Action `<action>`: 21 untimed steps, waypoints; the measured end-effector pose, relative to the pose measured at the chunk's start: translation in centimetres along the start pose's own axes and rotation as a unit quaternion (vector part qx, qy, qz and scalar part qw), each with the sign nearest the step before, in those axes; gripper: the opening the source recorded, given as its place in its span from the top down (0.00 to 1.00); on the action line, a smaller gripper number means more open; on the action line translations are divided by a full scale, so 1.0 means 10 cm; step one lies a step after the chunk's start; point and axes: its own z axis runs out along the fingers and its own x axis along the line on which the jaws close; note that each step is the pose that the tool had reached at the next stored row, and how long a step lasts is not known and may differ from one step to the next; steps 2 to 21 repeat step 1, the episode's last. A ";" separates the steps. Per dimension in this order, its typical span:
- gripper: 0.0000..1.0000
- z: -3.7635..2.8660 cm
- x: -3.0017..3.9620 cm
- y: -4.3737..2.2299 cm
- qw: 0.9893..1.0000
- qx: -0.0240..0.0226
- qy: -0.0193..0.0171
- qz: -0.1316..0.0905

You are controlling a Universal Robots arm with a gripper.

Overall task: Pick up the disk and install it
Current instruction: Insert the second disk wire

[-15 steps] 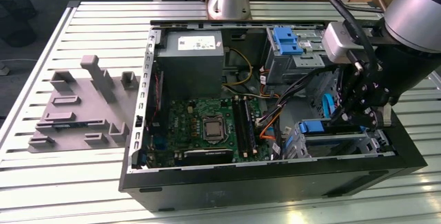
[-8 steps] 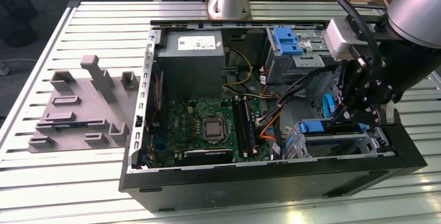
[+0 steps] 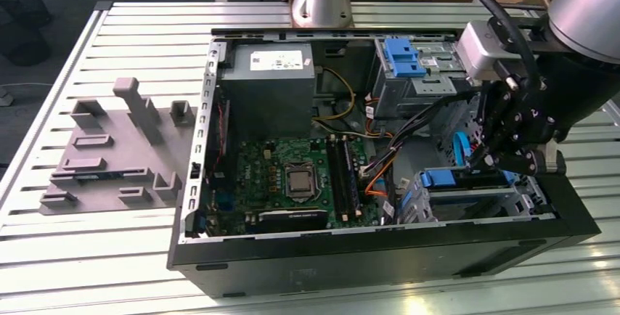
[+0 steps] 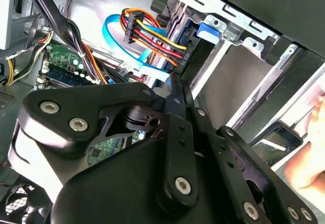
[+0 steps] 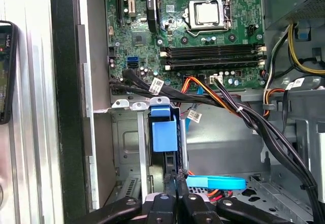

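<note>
The disk [image 3: 448,178] sits edge-on in the lower drive cage [image 3: 484,202] at the front corner of the open computer case, on the exterior view's right. Its blue frame tab [image 5: 164,135] shows at the cage mouth, and its metal body is mostly hidden by the cage. My gripper [image 3: 483,164] reaches down into the case just above it. In both wrist views the fingers are pressed together, and the gripper [image 5: 175,179] has its tips at the disk's inner end. That end lies beside the flat blue cable [image 5: 216,182] and the coloured power wires [image 4: 152,38]. The gripper [image 4: 173,82] has nothing showing between its fingers.
A grey power-supply box [image 3: 266,90] and the green motherboard [image 3: 290,177] fill the case's left half. A second blue bracket [image 3: 402,57] sits in the upper bay. Black cable bundles [image 5: 238,109] cross near the cage. A grey fixture [image 3: 116,148] stands on the slatted table.
</note>
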 end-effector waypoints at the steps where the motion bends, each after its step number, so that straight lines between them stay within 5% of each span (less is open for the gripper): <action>1: 0.85 0.000 0.000 0.000 1.000 0.000 0.000 0.000; 21: 0.85 0.000 0.000 0.000 1.000 0.000 0.000 0.000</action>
